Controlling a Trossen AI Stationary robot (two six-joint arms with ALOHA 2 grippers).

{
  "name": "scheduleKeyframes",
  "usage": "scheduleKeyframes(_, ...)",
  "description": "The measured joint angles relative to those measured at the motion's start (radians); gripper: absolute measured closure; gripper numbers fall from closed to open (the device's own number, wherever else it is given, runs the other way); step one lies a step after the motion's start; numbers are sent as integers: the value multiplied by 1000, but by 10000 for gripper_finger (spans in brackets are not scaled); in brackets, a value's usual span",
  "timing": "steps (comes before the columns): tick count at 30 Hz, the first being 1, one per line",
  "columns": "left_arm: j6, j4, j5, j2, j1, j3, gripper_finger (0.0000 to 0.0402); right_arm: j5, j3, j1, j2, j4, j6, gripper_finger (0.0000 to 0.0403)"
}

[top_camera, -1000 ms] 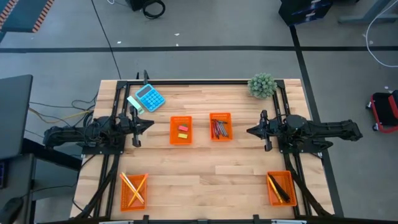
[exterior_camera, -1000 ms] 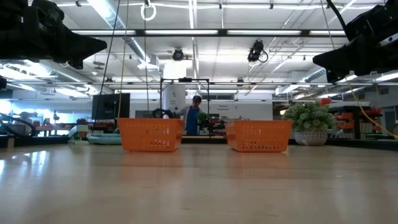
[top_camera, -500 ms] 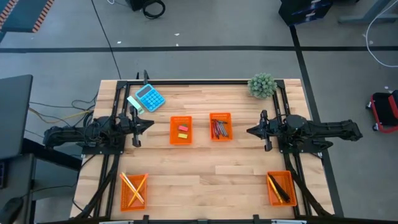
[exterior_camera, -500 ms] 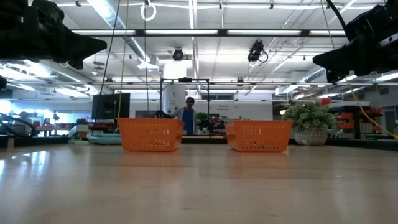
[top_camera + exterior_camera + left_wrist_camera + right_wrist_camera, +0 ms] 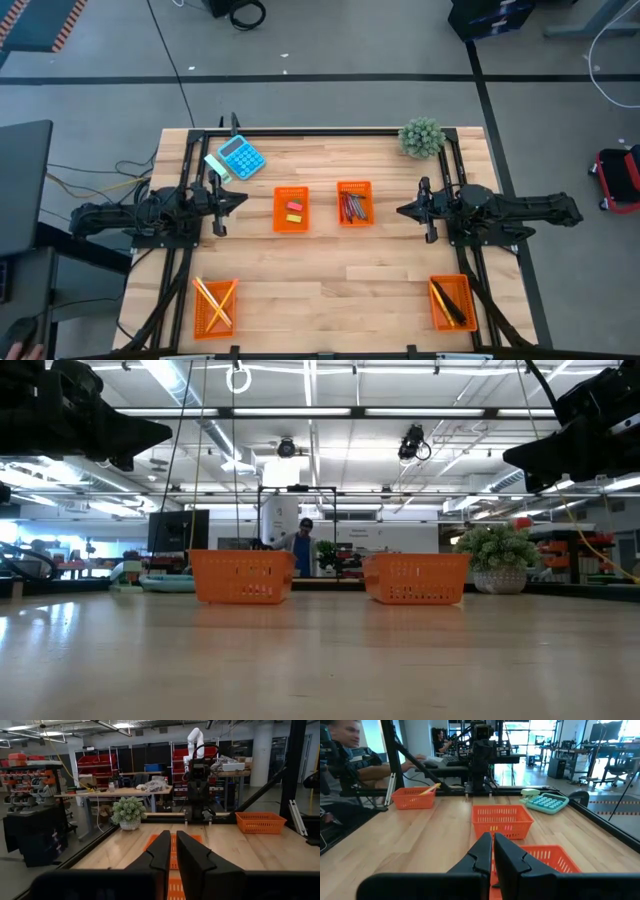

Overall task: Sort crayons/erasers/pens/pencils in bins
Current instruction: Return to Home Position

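Hanging over the table's two sides, the left gripper point(image 5: 238, 199) and right gripper point(image 5: 403, 210) both have fingers pressed almost together, holding nothing. Erasers point(image 5: 294, 211), crayons point(image 5: 352, 207), pencils point(image 5: 213, 300) and pens point(image 5: 447, 300) each lie in their own bins point(image 5: 280, 224).

This is a robotics lab or workshop in a large industrial hall. Shelving with red storage bins point(image 5: 100, 757), cluttered workbenches point(image 5: 125, 792) and a white robot arm point(image 5: 194, 737) stand beyond the wooden table point(image 5: 320, 260), under exposed ceiling ducts and strip lights point(image 5: 310, 412). People point(image 5: 350, 750) sit at desks nearby.
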Motion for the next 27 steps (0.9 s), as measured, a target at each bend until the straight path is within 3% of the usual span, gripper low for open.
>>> scheduleKeyframes(27, 0, 0, 0, 0, 0, 0, 366, 0, 0, 0, 0, 0, 0, 377)
